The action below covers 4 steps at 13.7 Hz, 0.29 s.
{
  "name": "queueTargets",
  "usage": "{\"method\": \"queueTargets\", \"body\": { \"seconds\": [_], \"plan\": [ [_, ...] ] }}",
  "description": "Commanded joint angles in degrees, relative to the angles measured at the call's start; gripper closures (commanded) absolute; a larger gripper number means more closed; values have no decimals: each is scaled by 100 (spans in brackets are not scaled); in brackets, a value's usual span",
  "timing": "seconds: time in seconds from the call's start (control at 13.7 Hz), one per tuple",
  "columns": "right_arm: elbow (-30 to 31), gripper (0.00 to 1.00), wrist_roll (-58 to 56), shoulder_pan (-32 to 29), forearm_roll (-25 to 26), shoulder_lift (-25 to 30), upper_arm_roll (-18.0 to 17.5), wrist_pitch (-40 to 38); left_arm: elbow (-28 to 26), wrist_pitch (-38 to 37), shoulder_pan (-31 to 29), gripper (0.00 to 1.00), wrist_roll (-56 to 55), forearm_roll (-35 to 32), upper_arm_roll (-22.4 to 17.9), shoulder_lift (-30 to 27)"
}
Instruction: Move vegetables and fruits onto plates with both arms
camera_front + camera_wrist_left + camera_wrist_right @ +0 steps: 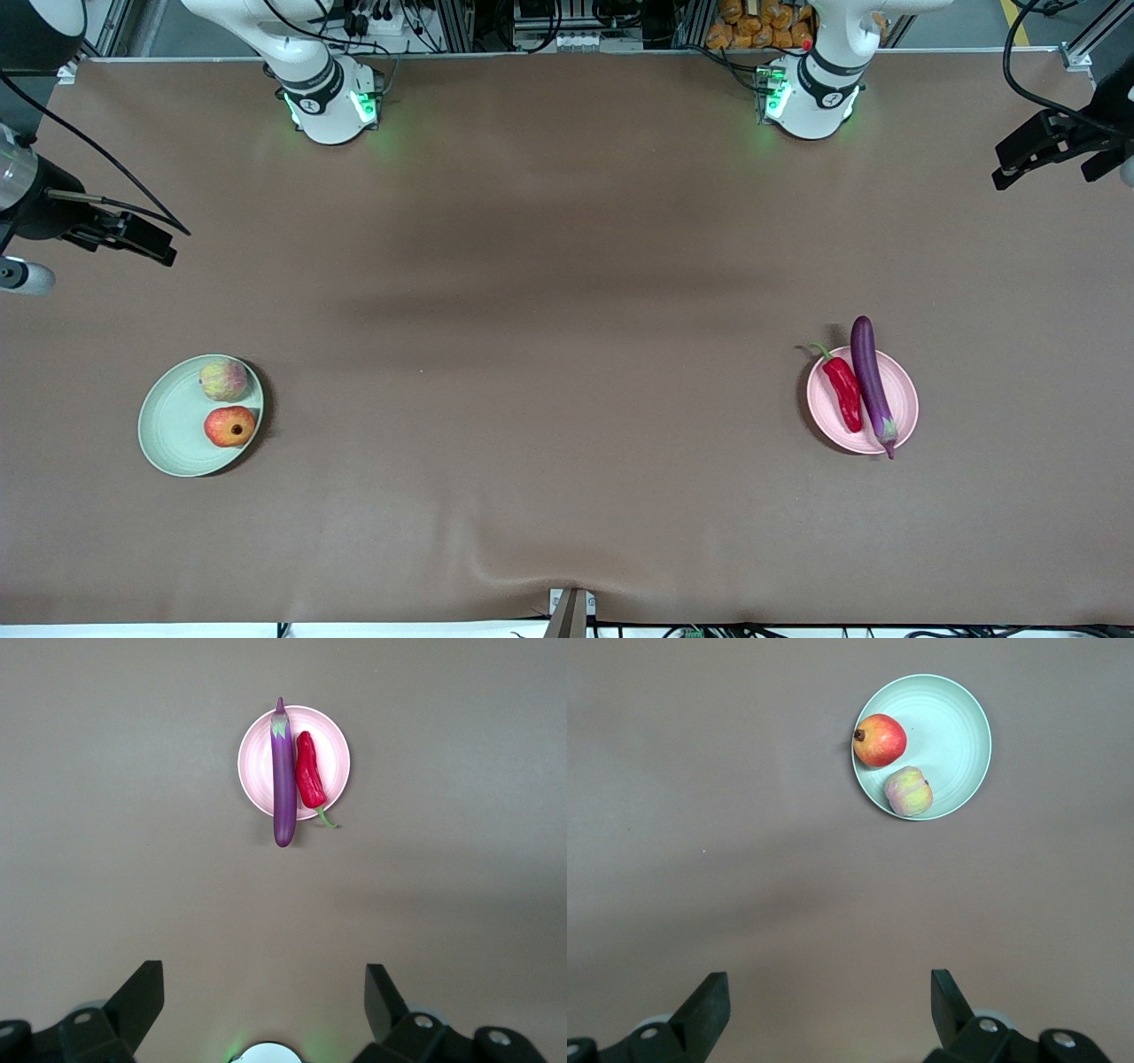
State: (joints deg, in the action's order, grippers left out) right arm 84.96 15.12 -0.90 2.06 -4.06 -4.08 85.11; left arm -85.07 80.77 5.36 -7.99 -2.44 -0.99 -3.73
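- Covering the table (567, 266), a brown cloth wrinkles at its near edge.
- Fruits sit on the green plate (168, 434), vegetables on the pink plate (904, 399).
- Left gripper (264, 1001) and right gripper (830, 1001) hang wide open, empty, over bare cloth.

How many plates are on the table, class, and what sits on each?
2. The mint green plate, toward the right arm's end, holds the pomegranate and ribbed fruit. The pink plate, toward the left arm's end, holds the eggplant and chili pepper.

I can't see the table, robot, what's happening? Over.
Left gripper and right gripper open, empty, raised. Purple eggplant, red chili on pink plate; both fruits on green plate. Nothing blocking.
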Motion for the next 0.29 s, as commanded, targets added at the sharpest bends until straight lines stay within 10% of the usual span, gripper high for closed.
{"method": "queueTargets", "body": {
  "seconds": [0.0,0.22],
  "plan": [
    [21,0,53,-156,-144,161,108,-125,140,-158,-97,0,-9,112,81,-14],
    [-304,0,79,-51,13,108,127,-459,140,-264,-106,0,52,130,90,-49]
  ]
}}
